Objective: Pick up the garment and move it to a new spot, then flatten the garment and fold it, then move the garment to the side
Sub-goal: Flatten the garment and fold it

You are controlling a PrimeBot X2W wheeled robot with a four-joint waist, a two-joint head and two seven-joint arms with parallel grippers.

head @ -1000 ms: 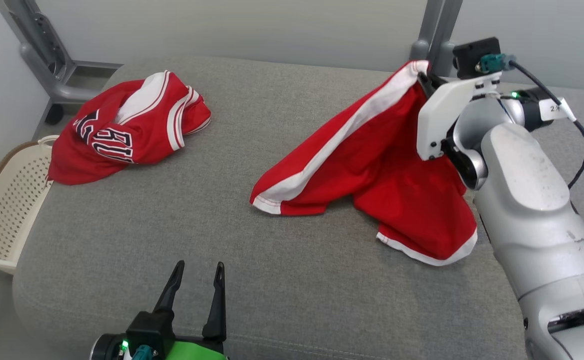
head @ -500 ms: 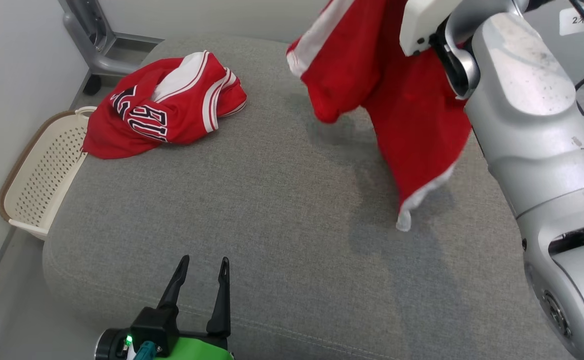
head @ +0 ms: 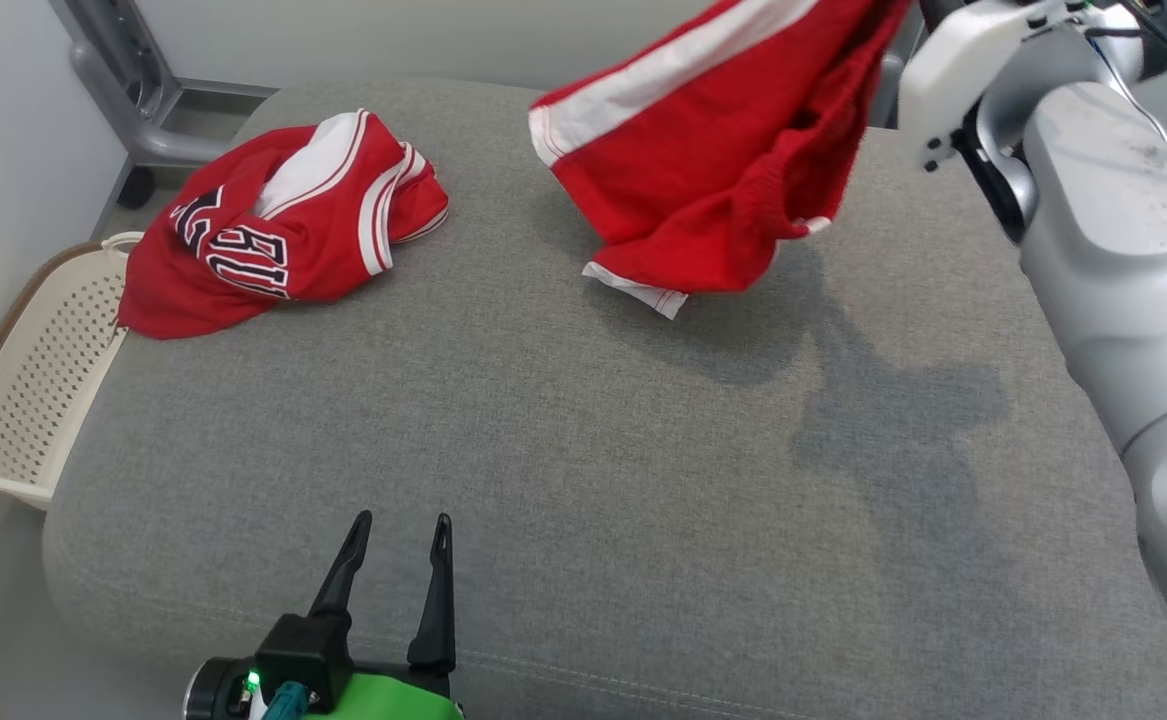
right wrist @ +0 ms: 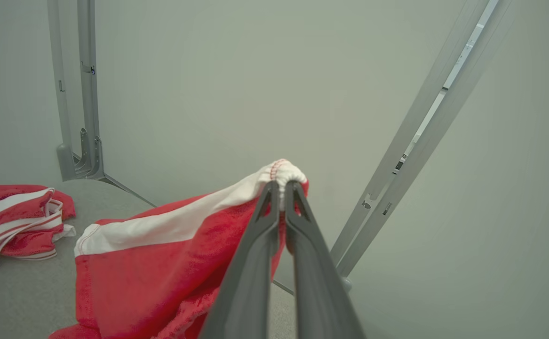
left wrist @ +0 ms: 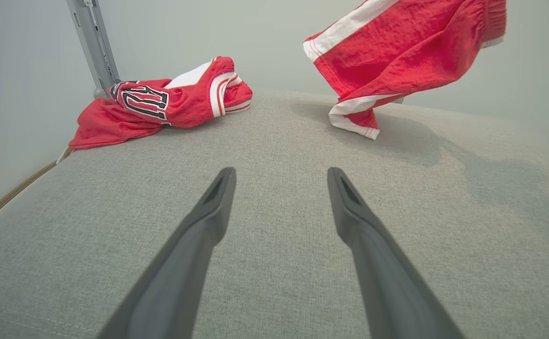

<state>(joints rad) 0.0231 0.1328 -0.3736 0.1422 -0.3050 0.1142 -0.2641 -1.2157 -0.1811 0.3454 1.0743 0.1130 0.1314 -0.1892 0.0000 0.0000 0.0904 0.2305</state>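
The right claw [right wrist: 281,186] is clamped on an edge of the red white-striped fabric shorts [head: 713,150], holding them high over the grey upholstered cushion [head: 543,450] for relocation; the left claw [head: 403,520] rests, fingers apart.

The right gripper [right wrist: 281,184], clamped on a white edge of the red shorts [head: 713,150], is higher than a second ago, and the shorts have come off the grey cushion [head: 583,480] entirely. A second ago most of the cloth lay spread on the cushion below the gripper. Half a second ago it hung straight down beneath the gripper, its white hem close to the surface. Now it trails out to the gripper's left, hem clear of the cushion, casting a shadow [head: 843,390] underneath. The head camera has shifted too.
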